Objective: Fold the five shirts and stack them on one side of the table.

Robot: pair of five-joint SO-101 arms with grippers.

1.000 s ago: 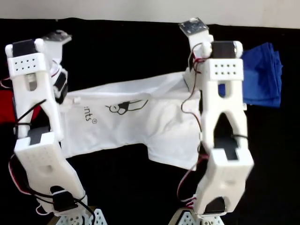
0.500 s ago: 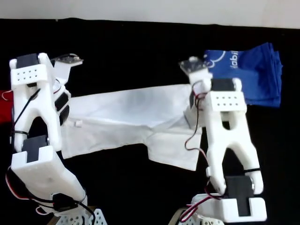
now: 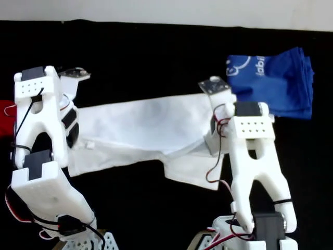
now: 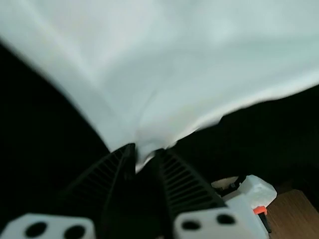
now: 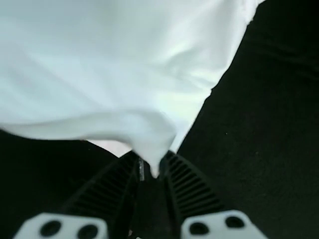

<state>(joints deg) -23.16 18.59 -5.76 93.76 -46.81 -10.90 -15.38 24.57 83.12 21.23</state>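
A white shirt [image 3: 140,130] lies across the middle of the black table, its far edge folded over toward the near side. My left gripper [image 4: 145,155] is shut on the white shirt [image 4: 189,64] at its left end; in the high view the left gripper [image 3: 72,122] sits at that edge. My right gripper [image 5: 152,167] is shut on the white shirt [image 5: 99,74] at its right end, seen in the high view as the right gripper [image 3: 212,127]. A folded blue shirt [image 3: 276,83] lies at the back right.
A red cloth [image 3: 5,117] shows at the left edge of the table behind the left arm. The black table [image 3: 145,52] stretches bare along the back, with a pale wall strip beyond it.
Both grippers have pulled the shirt's far edge toward the near side, folding it over and hiding the print. The right arm drew back, uncovering more of the blue shirt.
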